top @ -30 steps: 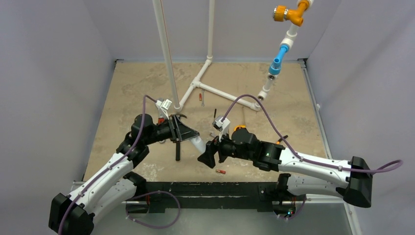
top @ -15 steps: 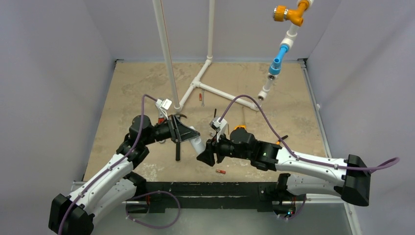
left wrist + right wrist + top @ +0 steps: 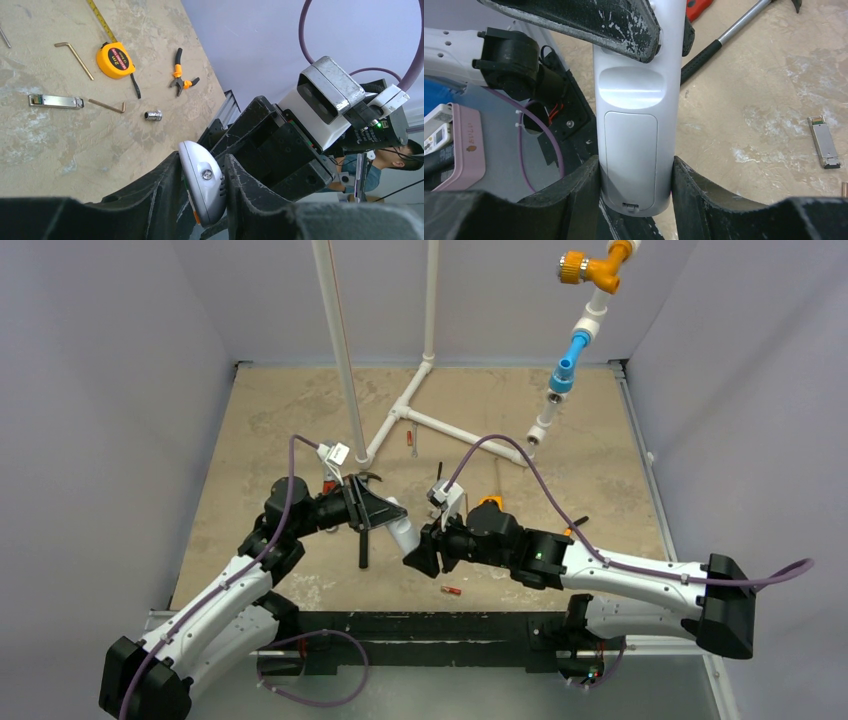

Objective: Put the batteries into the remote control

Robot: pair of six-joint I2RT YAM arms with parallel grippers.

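Observation:
The white remote control [image 3: 401,532] is held in the air between both grippers. My left gripper [image 3: 384,515] is shut on its upper end; in the left wrist view the remote's rounded end [image 3: 204,181] sits pinched between the black fingers. My right gripper [image 3: 419,557] is shut on its lower end. The right wrist view shows the remote's plain back [image 3: 631,150] with the battery cover closed, and my right gripper [image 3: 636,200] clamping its sides. One orange-red battery [image 3: 451,591] lies on the table just below the right gripper. Another battery lies at the back, near the white pipe frame.
A white pipe frame [image 3: 420,418] stands at the back. A black-handled tool [image 3: 364,545] lies under the left gripper. An orange tape measure [image 3: 115,59], pliers [image 3: 181,77], hex keys, a silver module [image 3: 55,101] and a small socket [image 3: 153,115] lie on the table.
My right gripper has barely moved. The left gripper and the batteries on the table have stayed put.

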